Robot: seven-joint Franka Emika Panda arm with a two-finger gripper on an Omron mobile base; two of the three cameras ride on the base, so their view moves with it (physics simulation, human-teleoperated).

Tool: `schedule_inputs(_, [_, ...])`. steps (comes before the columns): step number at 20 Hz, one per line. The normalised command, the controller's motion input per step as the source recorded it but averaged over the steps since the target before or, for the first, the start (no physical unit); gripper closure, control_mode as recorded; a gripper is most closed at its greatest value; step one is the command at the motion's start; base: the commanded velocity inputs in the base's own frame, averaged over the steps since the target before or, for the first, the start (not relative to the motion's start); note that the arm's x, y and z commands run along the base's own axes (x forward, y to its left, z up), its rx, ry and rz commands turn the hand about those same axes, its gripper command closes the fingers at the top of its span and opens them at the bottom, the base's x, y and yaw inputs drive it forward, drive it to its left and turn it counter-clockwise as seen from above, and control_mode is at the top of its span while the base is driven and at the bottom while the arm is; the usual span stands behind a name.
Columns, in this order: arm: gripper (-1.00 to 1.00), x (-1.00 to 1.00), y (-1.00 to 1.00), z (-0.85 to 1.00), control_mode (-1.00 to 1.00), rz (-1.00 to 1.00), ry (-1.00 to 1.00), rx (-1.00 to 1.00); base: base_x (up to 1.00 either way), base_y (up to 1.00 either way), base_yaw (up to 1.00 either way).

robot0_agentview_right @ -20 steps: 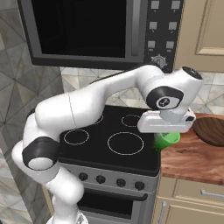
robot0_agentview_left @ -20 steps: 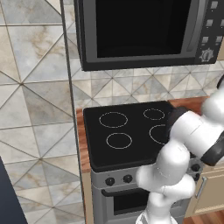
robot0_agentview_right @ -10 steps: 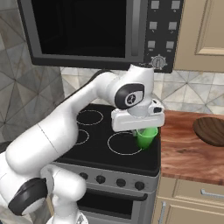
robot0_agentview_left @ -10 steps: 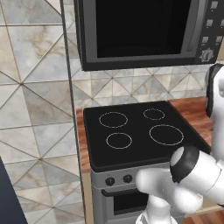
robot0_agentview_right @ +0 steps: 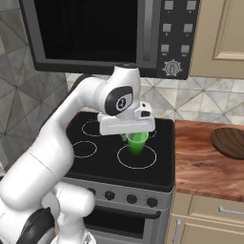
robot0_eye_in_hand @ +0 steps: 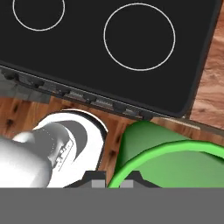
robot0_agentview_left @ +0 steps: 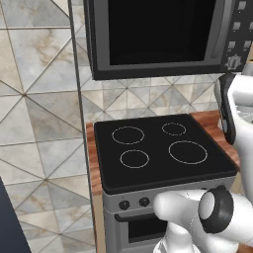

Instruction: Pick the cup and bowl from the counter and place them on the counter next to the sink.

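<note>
Left base view: the black stovetop [robot0_agentview_left: 160, 148] sits below the microwave [robot0_agentview_left: 158, 34], with the counter [robot0_agentview_left: 210, 123] at its right.

Right base view: the gripper [robot0_agentview_right: 137, 138] is clenched on the green cup [robot0_agentview_right: 137, 143], held in front of the stove. A wooden disc [robot0_agentview_right: 231, 142] lies on the counter [robot0_agentview_right: 205, 167].

Hand view: the cup [robot0_eye_in_hand: 170, 162] sits between the fingers [robot0_eye_in_hand: 98, 178].

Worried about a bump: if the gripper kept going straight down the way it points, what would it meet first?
Probably the floor or the stove's front edge: the gripper, shut on the green cup, points down just in front of the stove. The cup's bottom would touch first.
</note>
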Motion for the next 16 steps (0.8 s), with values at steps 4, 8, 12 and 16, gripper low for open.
schedule_inputs(4, [1.0,-0.12,0.67,0.39,-1.0,0.0,0.0,0.05,0.0,0.0,0.0])
schedule_inputs(8, [1.0,-0.23,0.56,0.4,-1.0,-0.01,0.0,0.03,0.0,0.0,0.0])
schedule_inputs(12, [1.0,-0.3,0.56,0.03,-1.0,-0.02,0.06,0.0,0.0,0.0,0.0])
schedule_inputs(16, [1.0,-0.38,0.42,-0.14,-1.0,-0.02,0.17,0.0,0.0,0.0,0.0])
